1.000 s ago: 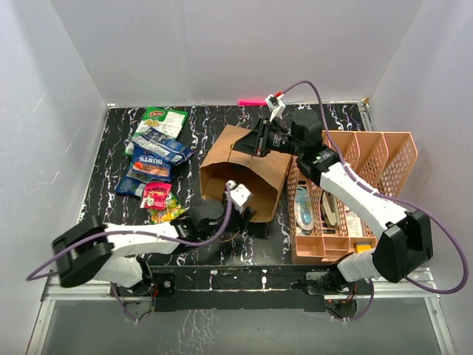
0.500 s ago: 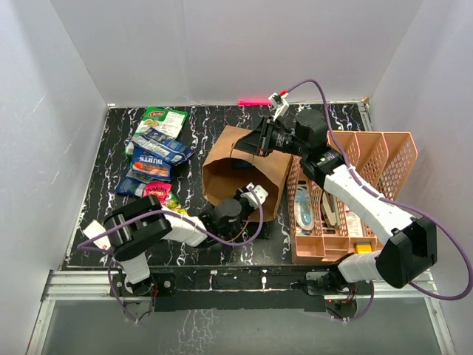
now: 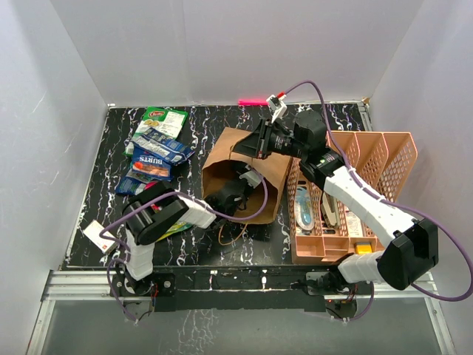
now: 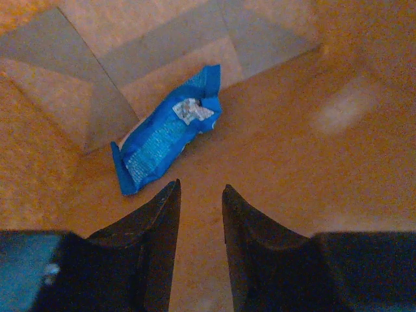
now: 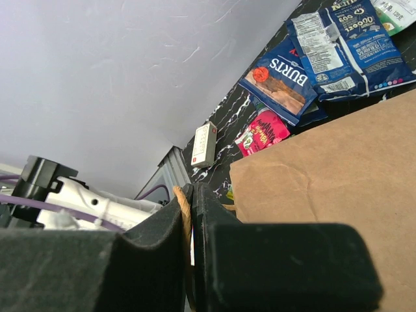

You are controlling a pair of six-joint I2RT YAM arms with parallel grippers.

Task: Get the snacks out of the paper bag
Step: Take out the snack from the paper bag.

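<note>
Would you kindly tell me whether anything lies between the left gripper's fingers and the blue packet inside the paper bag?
Nothing visible does. The blue packet lies alone on the floor of the paper bag, just ahead of the left gripper, with only bare brown paper between them.

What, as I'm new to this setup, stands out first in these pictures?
The brown paper bag mid-table, held by the right gripper while the left gripper reaches inside, open, toward one blue packet on the bag's floor. Far left lies a pile of snacks; right, a salmon-pink organiser.
</note>
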